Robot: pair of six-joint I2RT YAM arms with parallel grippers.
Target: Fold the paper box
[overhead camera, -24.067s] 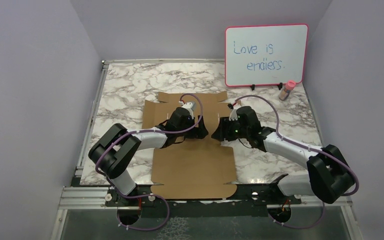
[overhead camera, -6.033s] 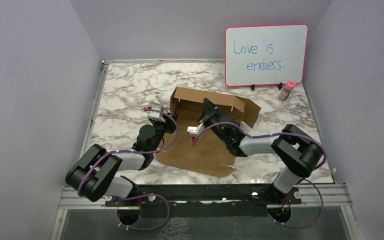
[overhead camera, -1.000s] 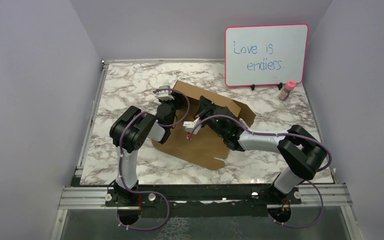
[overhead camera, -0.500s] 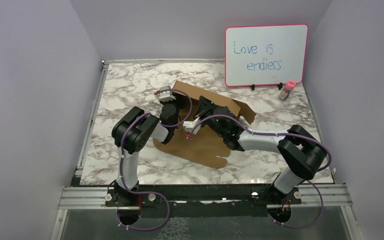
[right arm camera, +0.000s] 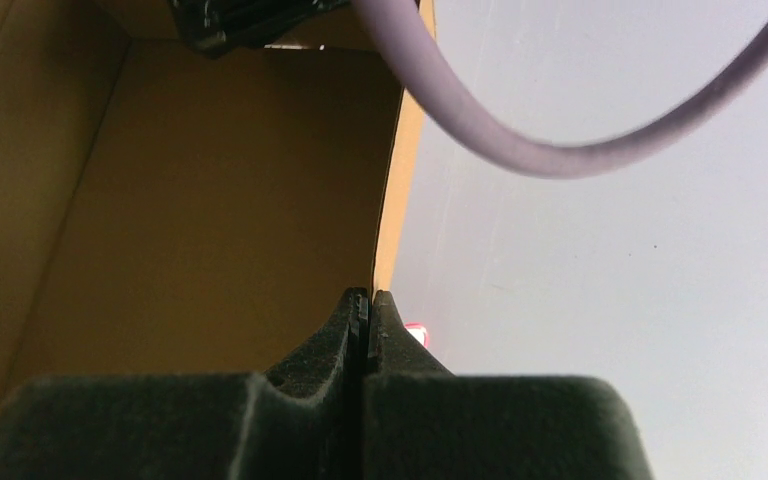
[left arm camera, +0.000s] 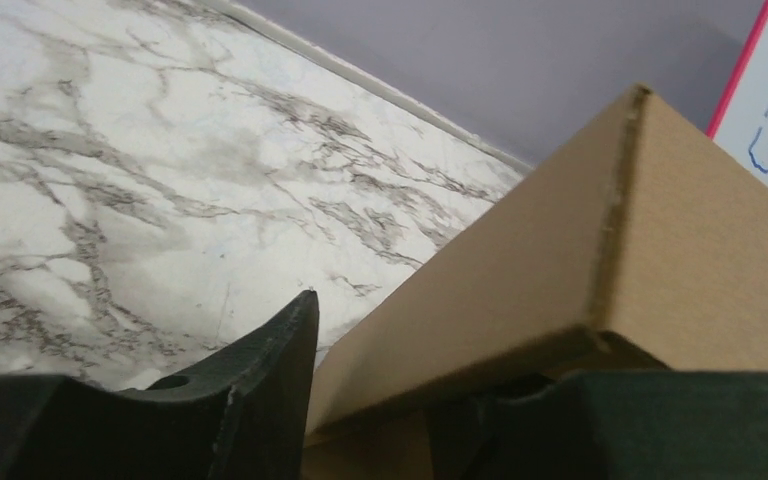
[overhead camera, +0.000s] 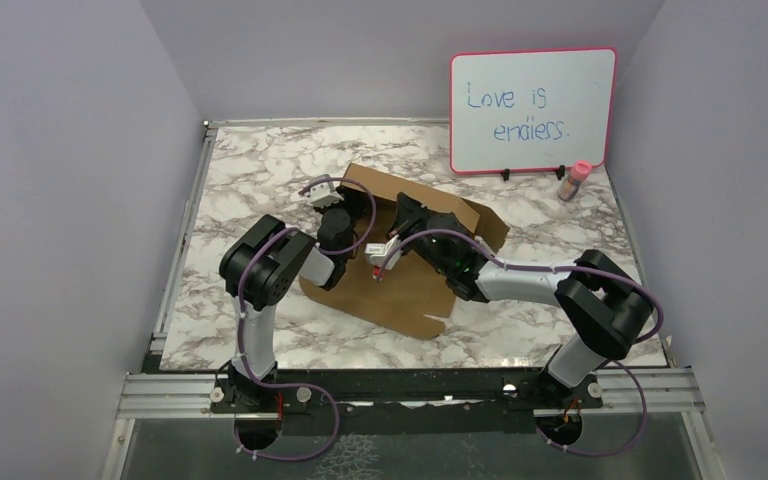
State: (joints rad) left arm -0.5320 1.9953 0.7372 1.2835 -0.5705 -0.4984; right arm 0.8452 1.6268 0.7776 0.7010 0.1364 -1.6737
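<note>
Left gripper [left arm camera: 370, 400] jaws parted astride the paper box [overhead camera: 415, 285] raised wall, seen only in wrist view; clamping unclear. Right gripper [right arm camera: 365, 305] pinched closed on a wall's edge, inside box. Box part-folded, mid-table [overhead camera: 250, 170].

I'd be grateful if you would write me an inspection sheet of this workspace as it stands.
Surface: marble table, no spills seen.
Job's things: paper box, part folded, rear wall raised, near panel flat.
Clutter: whiteboard and pink-capped bottle at far right, apart from the box.
Grippers: left pincer straddles a box wall near its left corner, grip unclear; right pincer shut, inside the box on a wall's edge.
Cables: purple cables loop along both arms.
Surroundings: lilac walls, metal rail at near edge.
</note>
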